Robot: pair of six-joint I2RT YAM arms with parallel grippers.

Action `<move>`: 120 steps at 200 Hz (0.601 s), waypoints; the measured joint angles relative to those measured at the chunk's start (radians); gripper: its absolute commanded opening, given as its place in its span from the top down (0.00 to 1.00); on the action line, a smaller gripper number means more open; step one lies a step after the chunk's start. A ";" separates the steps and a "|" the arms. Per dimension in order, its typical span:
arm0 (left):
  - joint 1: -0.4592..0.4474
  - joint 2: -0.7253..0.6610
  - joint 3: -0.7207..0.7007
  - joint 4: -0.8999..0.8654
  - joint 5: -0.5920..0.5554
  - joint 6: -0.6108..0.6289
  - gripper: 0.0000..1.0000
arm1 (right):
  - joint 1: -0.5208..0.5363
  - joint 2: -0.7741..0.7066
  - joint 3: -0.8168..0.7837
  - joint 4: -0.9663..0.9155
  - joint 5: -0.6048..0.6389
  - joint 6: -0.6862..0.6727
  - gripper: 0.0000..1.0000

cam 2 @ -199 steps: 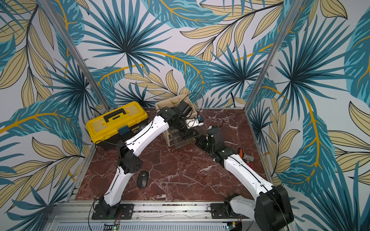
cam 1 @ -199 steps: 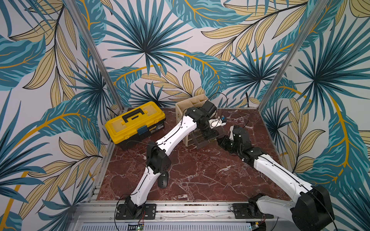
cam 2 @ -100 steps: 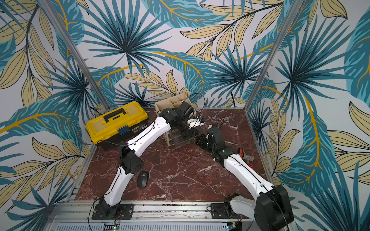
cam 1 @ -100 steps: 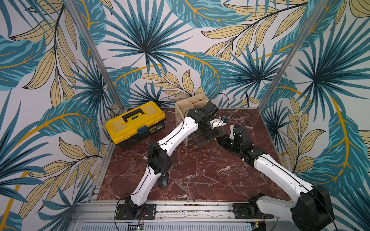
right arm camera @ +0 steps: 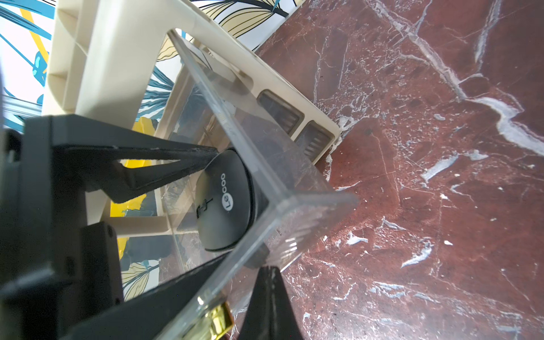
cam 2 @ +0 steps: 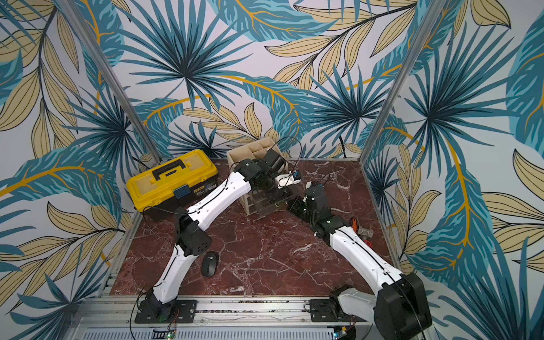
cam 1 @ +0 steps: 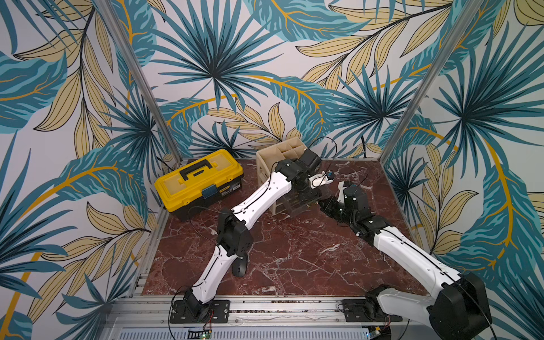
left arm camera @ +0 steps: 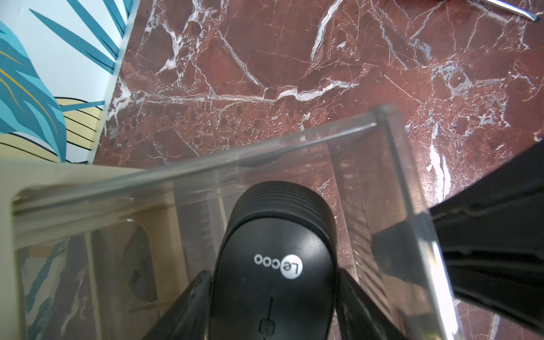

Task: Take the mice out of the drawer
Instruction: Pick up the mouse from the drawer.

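Top views hide both grippers behind the wrists, which meet at the beige organizer (cam 1: 276,153). Inside clear plastic in the left wrist view a black mouse is plainly visible. Red-brown marble table (cam 1: 294,250), palm-leaf walls (cam 1: 220,73), a yellow toolbox (cam 1: 197,179) back left, and a loose mouse (cam 2: 209,264) lying beside the left arm's elbow. The left arm (cam 1: 259,200) stretches forward into the open clear drawer (left arm camera: 294,144); the left gripper (left arm camera: 273,275) presses its fingers against both sides of the black mouse (left arm camera: 273,235) inside. The right gripper (right arm camera: 266,282), fingers pressed together, touches the drawer's front; whether it pinches anything is unclear.
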 measured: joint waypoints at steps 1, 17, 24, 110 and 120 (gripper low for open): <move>0.000 0.000 0.000 0.000 0.000 -0.001 0.33 | 0.000 -0.001 -0.001 0.003 0.000 0.000 1.00; 0.003 0.000 0.000 0.000 0.008 -0.012 0.34 | 0.000 -0.016 -0.020 0.026 0.000 0.004 1.00; 0.005 0.000 0.000 0.000 0.013 -0.018 0.33 | 0.000 -0.023 -0.029 0.039 0.000 0.007 1.00; 0.010 0.000 0.000 -0.011 0.048 -0.045 0.19 | 0.000 -0.096 -0.058 0.064 0.010 0.014 1.00; 0.010 0.000 0.000 -0.011 0.047 -0.045 0.21 | 0.000 -0.101 -0.058 0.061 0.012 0.014 1.00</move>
